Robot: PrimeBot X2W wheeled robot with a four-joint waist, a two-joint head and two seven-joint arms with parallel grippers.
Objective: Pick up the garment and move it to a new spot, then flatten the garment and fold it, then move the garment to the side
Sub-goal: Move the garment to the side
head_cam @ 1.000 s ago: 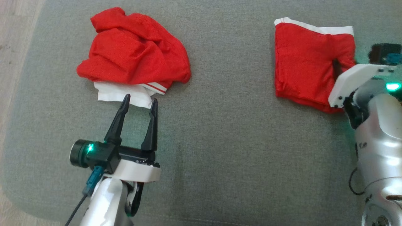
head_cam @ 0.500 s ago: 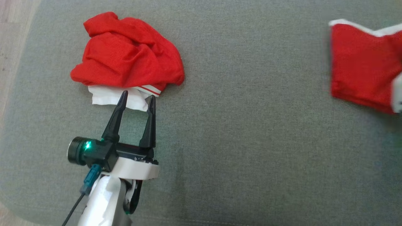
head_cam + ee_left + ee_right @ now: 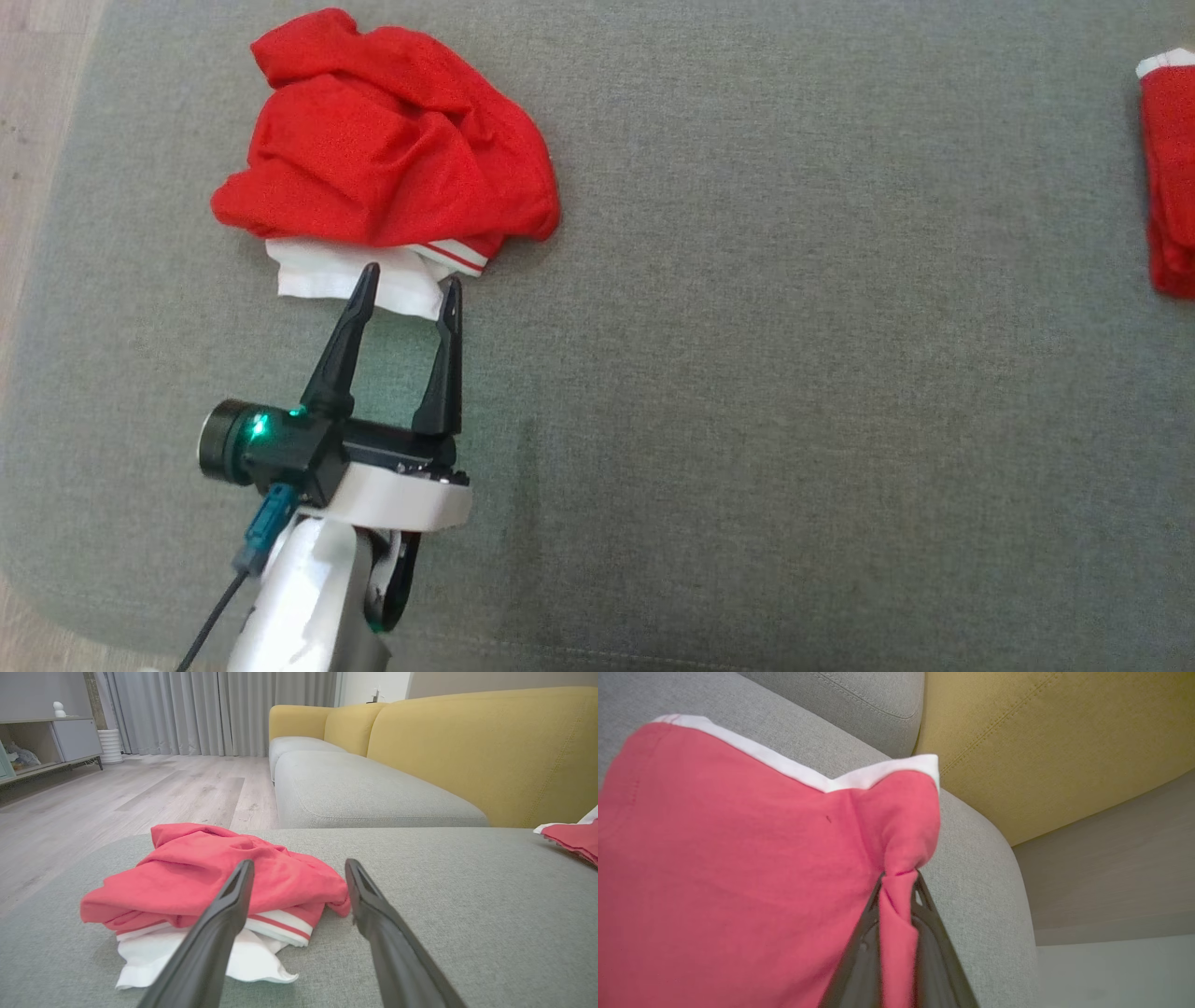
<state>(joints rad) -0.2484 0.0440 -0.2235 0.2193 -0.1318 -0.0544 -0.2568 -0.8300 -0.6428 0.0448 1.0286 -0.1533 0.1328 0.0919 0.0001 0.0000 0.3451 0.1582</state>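
A folded red garment with a white band [image 3: 738,858] lies at the right end of the grey cushion [image 3: 794,373]. My right gripper [image 3: 899,882] is shut on a pinched fold of its edge. The head view catches just a strip of the folded garment [image 3: 1172,177] at the right border; the left wrist view has its corner [image 3: 572,837]. A crumpled red garment [image 3: 392,159] with a white part underneath sits at the far left. My left gripper [image 3: 411,277] is open, its fingertips at the white hem of the crumpled garment [image 3: 210,872], nothing between them.
Wooden floor [image 3: 37,93] runs along the cushion's left edge. A yellow sofa back [image 3: 467,746] rises behind the cushion, and a second grey seat [image 3: 364,788] stands beyond it. The cushion's right end rounds off close to the folded garment [image 3: 990,858].
The folded red garment has slid right, nearly out of the head view, with the right gripper holding it; the right arm has left that view. The left gripper stays at the crumpled garment's hem.
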